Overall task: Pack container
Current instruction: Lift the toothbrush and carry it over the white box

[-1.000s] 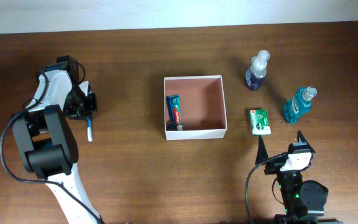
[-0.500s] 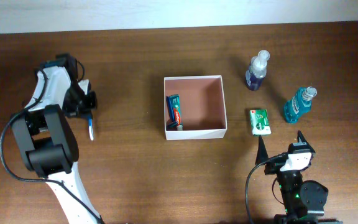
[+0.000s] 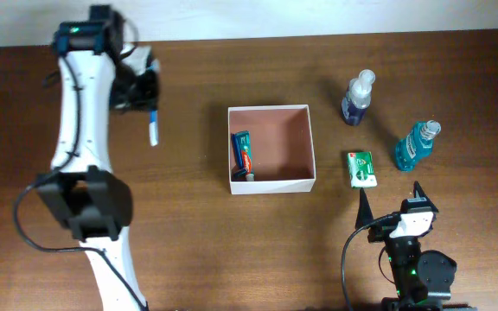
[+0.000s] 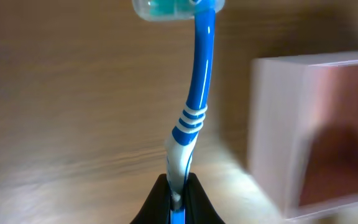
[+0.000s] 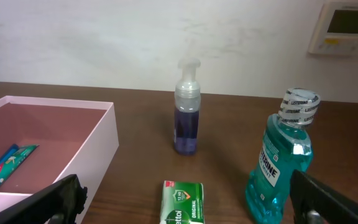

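My left gripper (image 3: 148, 102) is shut on the white lower handle of a blue-and-white toothbrush (image 3: 153, 130), held in the air left of the container (image 3: 310, 147). In the left wrist view the toothbrush (image 4: 194, 118) points away from the gripper (image 4: 178, 190), its capped head at the top edge, and the container's white wall (image 4: 278, 124) stands to the right. A toothpaste tube (image 3: 244, 154) lies along the container's left side. My right gripper (image 3: 392, 200) stands open at the near right. The soap pack (image 5: 182, 202) lies on the table ahead of this open gripper (image 5: 188, 210).
A purple spray bottle (image 3: 359, 98) stands right of the container at the back. A teal mouthwash bottle (image 3: 416, 145) is further right. A green soap pack (image 3: 362, 168) lies by the container's near right corner. The left arm reaches across the table's far left.
The left arm has swung toward the back and to the right, carrying the toothbrush off the table and nearer the container. The right arm has not moved.
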Robot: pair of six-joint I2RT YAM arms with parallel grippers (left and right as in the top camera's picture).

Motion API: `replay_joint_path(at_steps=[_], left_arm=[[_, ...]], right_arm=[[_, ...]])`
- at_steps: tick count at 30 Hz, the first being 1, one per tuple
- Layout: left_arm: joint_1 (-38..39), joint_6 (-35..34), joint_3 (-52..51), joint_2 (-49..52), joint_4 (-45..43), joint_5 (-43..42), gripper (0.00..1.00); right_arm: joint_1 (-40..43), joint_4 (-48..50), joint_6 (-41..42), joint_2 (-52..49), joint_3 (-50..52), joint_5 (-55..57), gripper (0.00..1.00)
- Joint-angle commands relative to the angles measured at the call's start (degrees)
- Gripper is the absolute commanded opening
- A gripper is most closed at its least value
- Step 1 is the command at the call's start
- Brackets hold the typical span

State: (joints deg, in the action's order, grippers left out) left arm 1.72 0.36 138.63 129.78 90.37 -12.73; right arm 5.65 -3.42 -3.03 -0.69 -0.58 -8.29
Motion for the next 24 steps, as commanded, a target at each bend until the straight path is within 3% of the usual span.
replay_joint_path(at_steps=[1, 8, 13, 15, 24], left_arm=[[5.07, -2.80, 4.90, -0.48, 1.64, -4.02, 0.01], [16.02, -12.85, 5.51, -0.31, 3.56, -3.04, 0.01], [23.08, -23.82, 5.05, -0.09, 4.66, 9.84, 0.01], [25.59, -25.31, 4.39, 0.24, 4.68, 11.54, 0.01], [29.51, -34.29, -2.56, 2.01, -1.36, 17.49, 0.01]], right_arm=[[0.44, -0.28, 0.26, 0.48, 0.26, -0.13, 0.98], [0.44, -0.28, 0.26, 0.48, 0.26, -0.13, 0.98], [0.44, -0.28, 0.26, 0.37, 0.26, -0.13, 0.98], [0.44, -0.28, 0.26, 0.37, 0.26, -0.13, 0.98], [0.44, -0.28, 0.26, 0.37, 0.26, -0.13, 0.98]])
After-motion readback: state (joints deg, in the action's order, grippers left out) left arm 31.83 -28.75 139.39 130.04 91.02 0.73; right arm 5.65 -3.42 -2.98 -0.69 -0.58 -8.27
